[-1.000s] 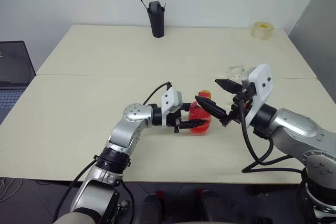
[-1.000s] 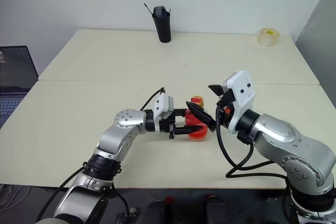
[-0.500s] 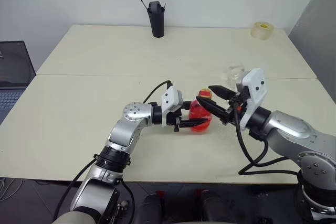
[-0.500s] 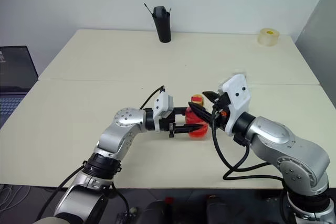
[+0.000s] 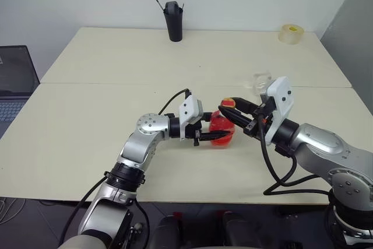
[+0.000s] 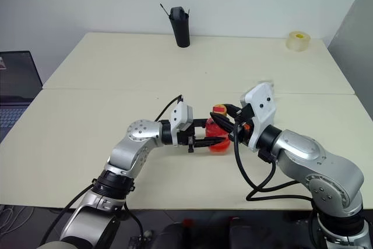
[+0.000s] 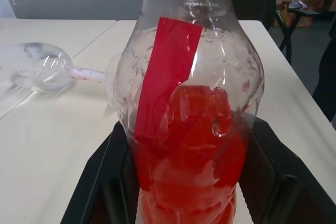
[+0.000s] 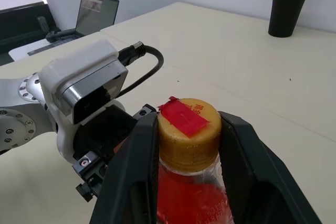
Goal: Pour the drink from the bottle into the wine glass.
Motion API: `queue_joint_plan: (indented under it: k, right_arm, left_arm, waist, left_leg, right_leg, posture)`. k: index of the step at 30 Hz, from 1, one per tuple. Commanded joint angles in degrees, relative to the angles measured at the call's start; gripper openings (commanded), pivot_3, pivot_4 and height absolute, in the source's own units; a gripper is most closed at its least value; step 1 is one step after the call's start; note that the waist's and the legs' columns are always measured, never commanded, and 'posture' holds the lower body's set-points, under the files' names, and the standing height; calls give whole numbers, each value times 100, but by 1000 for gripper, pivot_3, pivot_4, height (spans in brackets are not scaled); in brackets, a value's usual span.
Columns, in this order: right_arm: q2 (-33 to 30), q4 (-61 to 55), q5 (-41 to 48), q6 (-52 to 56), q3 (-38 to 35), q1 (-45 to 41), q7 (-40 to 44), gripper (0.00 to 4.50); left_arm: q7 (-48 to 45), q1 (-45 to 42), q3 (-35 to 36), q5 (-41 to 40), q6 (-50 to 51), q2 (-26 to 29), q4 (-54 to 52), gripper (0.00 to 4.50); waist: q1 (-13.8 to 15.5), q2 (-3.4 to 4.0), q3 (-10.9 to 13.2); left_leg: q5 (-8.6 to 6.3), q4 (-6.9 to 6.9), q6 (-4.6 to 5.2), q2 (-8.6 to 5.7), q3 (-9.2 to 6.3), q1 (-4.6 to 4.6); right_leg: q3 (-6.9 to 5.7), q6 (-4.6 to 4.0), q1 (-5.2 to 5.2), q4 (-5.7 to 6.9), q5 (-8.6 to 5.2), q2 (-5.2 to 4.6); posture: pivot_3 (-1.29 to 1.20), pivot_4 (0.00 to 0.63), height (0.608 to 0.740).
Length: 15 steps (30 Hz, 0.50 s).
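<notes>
Item: small clear plastic bottle (image 5: 221, 130) of red drink (image 7: 191, 145), table centre, upright | left gripper (image 5: 214, 134) clasps its belly | right gripper (image 8: 187, 145) narrow on yellow cap (image 8: 189, 127) | we'd twist squarely, body braced | clear wine glass (image 7: 39, 66) lies far right.

I see the bottle (image 7: 189, 129) as clear glossy plastic — dimpled, catching glare — with a ribbed yellow plastic cap (image 8: 189, 135). Wine glass (image 7: 37, 69) looks smooth clear glass. Counter (image 5: 87, 126) is matt cream laminate; claw fingers (image 8: 131, 182) matt black plastic.
</notes>
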Motion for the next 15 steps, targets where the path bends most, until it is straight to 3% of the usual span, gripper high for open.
queue_joint_plan:
  k: [1, 5, 15]
  right_arm:
    - [49, -63, -8, -191, -132, -137, 67, 1264]
    - [-149, -3, 87, -248, -82, -209, 635, 1264]
    - [-1151, 1081, -402, -1303, 208, -183, 3563, 1264]
  left_arm:
    - [-20, -100, -28, -14, -116, 1, -173, 2064]
    - [-37, -106, -46, -11, -105, 8, -175, 2050]
    - [-147, -66, -162, -40, -62, 44, -287, 1908]
  waist:
    - [0, 0, 0]
    - [0, 0, 0]
    - [2, 0, 1]
  left_leg:
    - [0, 0, 0, 0, 0, 0]
    - [0, 0, 0, 0, 0, 0]
    - [-1, 0, 2, -3, 0, 0]
  right_leg:
    - [0, 0, 0, 0, 0, 0]
    - [0, 0, 0, 0, 0, 0]
    - [-2, 0, 2, -4, 0, 1]
  posture:
    - [0, 150, 740]
    - [0, 150, 740]
    - [0, 150, 740]
